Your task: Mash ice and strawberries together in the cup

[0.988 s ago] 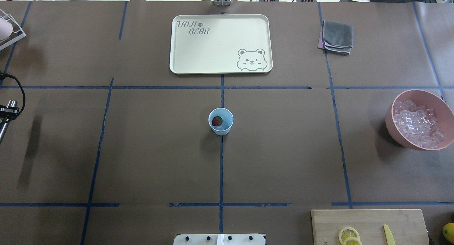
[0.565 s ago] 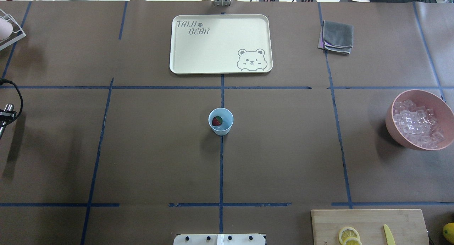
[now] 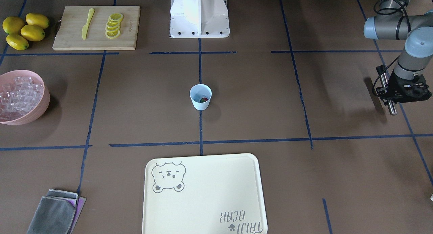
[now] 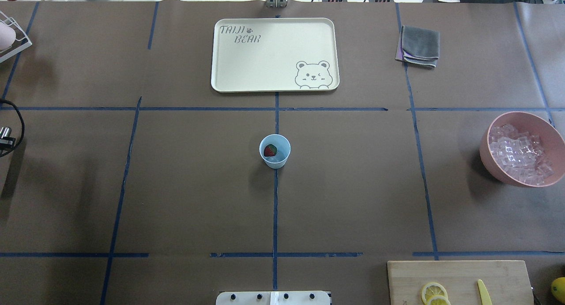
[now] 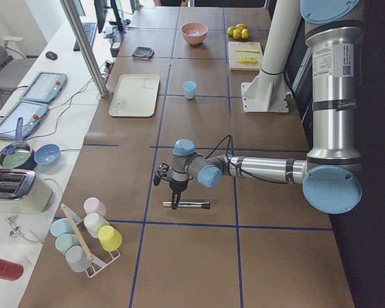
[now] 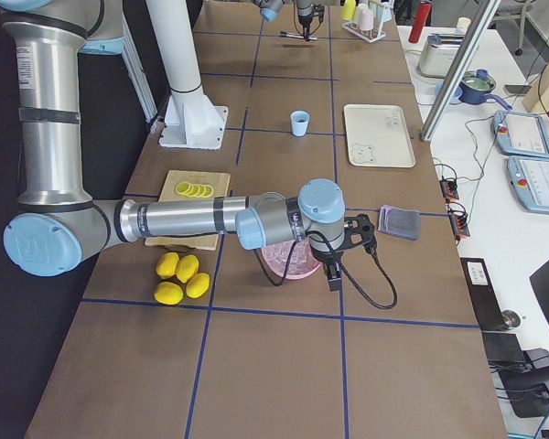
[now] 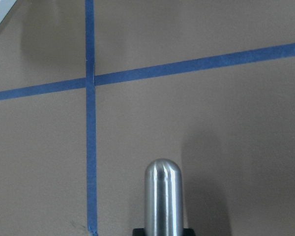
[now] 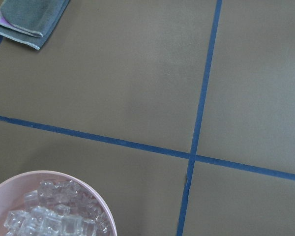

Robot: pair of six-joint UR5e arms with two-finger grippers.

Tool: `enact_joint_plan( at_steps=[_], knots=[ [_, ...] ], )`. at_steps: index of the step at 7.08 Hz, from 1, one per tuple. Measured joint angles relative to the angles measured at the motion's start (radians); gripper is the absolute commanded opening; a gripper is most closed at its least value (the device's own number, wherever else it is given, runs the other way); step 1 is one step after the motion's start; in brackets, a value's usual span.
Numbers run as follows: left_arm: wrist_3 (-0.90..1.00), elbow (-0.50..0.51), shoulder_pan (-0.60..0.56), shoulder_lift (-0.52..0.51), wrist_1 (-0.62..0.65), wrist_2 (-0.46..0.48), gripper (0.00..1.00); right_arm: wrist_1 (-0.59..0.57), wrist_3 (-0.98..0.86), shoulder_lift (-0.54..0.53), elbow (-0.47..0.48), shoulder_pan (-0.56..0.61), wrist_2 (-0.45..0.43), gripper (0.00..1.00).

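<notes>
While the left gripper (image 3: 398,93) stood closed on a level metal rod (image 3: 390,104) near the table's left end, the cup (image 3: 200,98) with the strawberry (image 4: 269,151) sat well apart at centre, to its right. The right gripper's state could not be told.

table (image 4: 185,186) brown, blue-taped | cup (image 4: 277,163) | tray (image 4: 273,53) | pink bowl (image 4: 487,159) | cloth (image 4: 419,45) | cutting board (image 4: 459,276) | 4 lemons (image 3: 32,32)
</notes>
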Motion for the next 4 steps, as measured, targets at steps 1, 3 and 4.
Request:
enact_joint_plan(
  at_steps=[1, 3, 4],
  knots=[
    [0.000, 0.003, -0.001, 0.001, 0.000, 0.014, 1.00, 0.000, 0.000, 0.001, 0.000, 0.000, 0.000, 0.99],
    [0.000, 0.009, -0.001, 0.000, -0.002, 0.059, 1.00, 0.000, 0.001, 0.000, 0.003, 0.000, 0.000, 0.99],
    [0.000, 0.007, -0.001, -0.001, -0.002, 0.065, 1.00, 0.000, 0.001, 0.000, 0.005, 0.000, 0.000, 0.99]
  ],
)
